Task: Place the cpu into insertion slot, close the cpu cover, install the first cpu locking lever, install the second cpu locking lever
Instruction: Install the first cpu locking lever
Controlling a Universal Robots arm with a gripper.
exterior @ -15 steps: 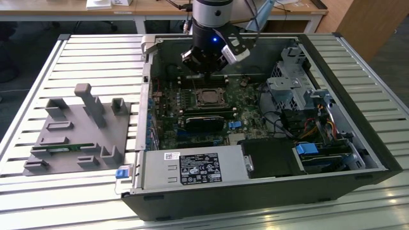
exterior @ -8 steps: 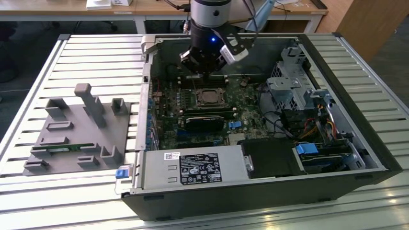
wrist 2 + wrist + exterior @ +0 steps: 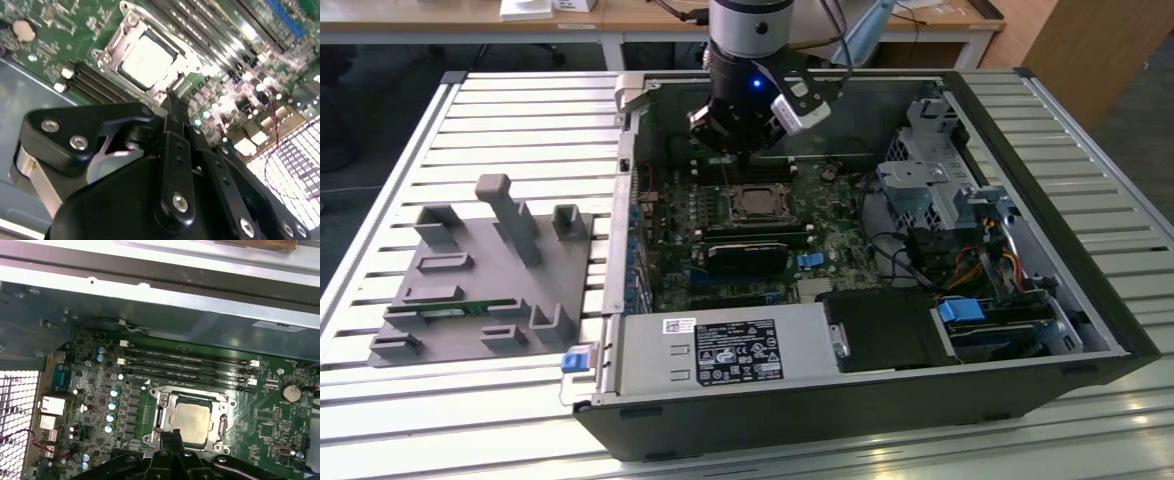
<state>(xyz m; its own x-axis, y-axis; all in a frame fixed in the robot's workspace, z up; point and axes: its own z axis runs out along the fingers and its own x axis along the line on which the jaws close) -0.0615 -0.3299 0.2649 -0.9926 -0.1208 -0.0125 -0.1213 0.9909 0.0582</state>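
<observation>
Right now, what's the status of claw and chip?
Claw shut, empty. Pale tan square cpu seated just ahead, silvery square metal cover flat around it. No obstruction seen.

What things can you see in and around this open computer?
Flat square silvery-tan cpu: one, in the socket on the board.
Thin silvery metal cpu cover: one, framing the cpu.
Green circuit board: one, inside the case.
Long narrow black memory slots: four in the first wrist view, beside the socket.
Round silver coin battery: one, on the board.
Black metal computer case: one, on the table.
Grey plastic holder block: one, on the exterior view's left of the case.
Silver slatted table: one, under everything.
Black gripper: one, shut, near the cpu's edge.
</observation>
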